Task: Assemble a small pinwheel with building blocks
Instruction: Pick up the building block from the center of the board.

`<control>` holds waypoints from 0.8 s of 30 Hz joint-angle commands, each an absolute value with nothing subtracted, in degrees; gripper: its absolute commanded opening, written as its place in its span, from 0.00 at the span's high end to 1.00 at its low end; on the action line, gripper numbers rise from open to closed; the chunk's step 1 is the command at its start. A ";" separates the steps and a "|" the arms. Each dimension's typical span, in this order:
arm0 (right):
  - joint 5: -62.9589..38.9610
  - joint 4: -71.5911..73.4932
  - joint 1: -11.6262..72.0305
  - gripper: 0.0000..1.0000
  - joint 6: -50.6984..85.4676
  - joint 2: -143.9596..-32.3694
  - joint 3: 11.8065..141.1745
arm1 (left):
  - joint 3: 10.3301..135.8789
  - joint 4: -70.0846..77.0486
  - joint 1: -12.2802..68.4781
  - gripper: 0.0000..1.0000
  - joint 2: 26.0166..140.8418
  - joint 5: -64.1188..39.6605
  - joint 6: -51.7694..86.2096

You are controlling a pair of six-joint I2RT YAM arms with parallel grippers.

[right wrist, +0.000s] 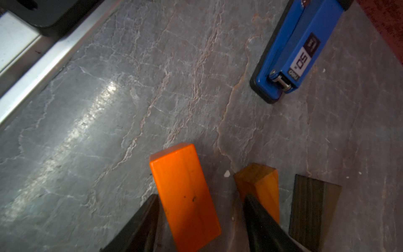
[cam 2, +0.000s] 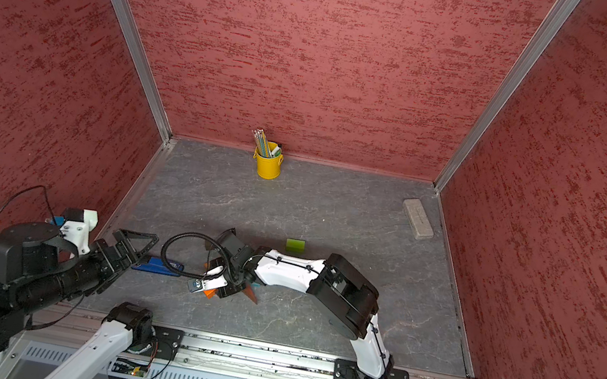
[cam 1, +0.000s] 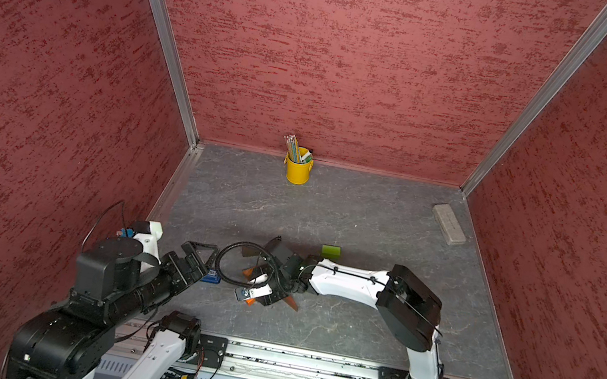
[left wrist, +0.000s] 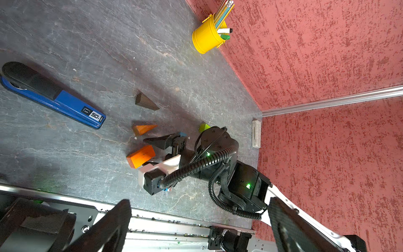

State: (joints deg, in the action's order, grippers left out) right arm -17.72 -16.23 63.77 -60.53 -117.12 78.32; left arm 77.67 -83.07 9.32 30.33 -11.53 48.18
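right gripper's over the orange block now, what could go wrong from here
1. The orange block sits off-centre between the right gripper's open jaws, so closing may shove or twist it instead of gripping squarely.
2. One finger is right beside the reddish wedge and could nudge it.

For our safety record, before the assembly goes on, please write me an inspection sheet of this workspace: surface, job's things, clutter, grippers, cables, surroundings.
Surface: grey marbled table, a few small white specks.
Job's things: orange block, reddish wedge and dark wedge lie apart; green block alone farther back; none seen joined.
Clutter: blue stapler, yellow pencil cup, grey eraser.
Grippers: left gripper open and empty; right gripper open, astride the orange block, gap on one side.
Cables: black hose loops beside the right wrist.
Surroundings: red walls on three sides, metal rail in front.
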 commanded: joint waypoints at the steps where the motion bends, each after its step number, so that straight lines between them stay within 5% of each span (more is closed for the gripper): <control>1: -17.85 -18.71 64.16 0.37 -62.72 -118.28 80.44 | 77.42 -83.67 9.21 0.00 29.79 -10.62 48.04; 18: -19.38 -28.65 64.25 0.76 -64.69 -121.27 84.26 | 76.73 -82.75 9.58 0.00 28.91 -8.09 46.78; 24: -19.24 -27.08 64.25 0.80 -64.67 -118.25 81.38 | 76.38 -81.93 9.70 0.00 28.72 -7.75 46.22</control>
State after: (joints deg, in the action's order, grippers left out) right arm -18.26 -25.02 63.94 -63.02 -120.27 83.22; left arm 76.77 -83.09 9.45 29.34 -8.71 47.53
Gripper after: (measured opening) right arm 0.341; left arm 0.996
